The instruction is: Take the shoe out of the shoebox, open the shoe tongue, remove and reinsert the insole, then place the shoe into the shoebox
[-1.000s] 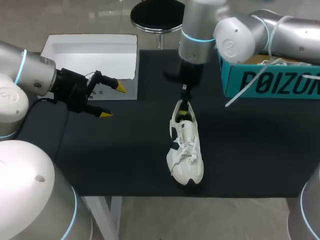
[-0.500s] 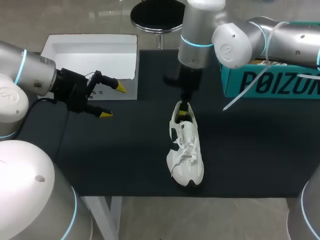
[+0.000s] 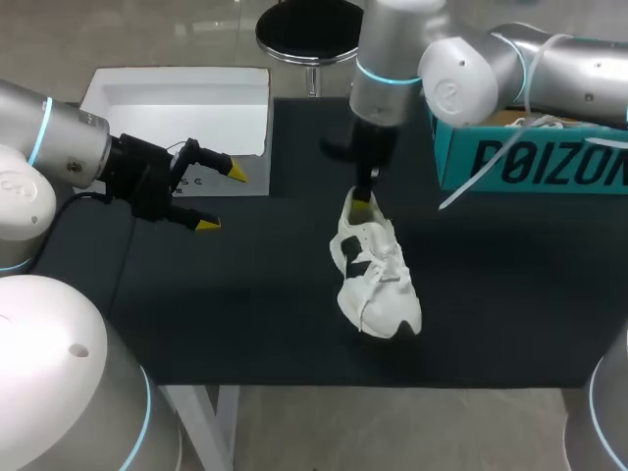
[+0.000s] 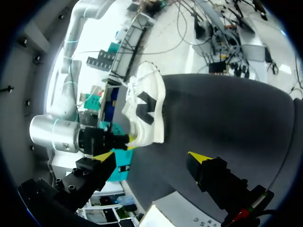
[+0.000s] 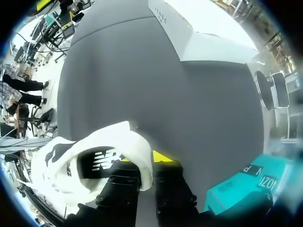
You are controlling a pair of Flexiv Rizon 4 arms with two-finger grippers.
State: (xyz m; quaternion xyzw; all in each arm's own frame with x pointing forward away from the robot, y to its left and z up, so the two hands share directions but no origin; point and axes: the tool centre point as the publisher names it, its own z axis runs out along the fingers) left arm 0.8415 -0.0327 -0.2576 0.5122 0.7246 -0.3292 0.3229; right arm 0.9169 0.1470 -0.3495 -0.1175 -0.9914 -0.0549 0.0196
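Note:
A white shoe (image 3: 378,275) with black side marks lies on the black table, toe toward the front edge. My right gripper (image 3: 364,199) comes down from above and is shut on the rim of its heel. In the right wrist view the heel collar of the shoe (image 5: 90,161) sits pinched between the fingers (image 5: 163,156), one inside and one outside. My left gripper (image 3: 222,198) hangs open over the table's left part, well apart from the shoe. In the left wrist view, the shoe (image 4: 147,106) lies ahead of the open left gripper (image 4: 150,157).
A white open box (image 3: 177,98) stands at the back left, just behind the left gripper. The teal shoebox (image 3: 530,157) stands at the back right, beside my right arm. A loose white strap hangs off it.
My right gripper has shut on the shoe's heel rim. The shoe's toe has swung toward the right. The left arm has kept still.

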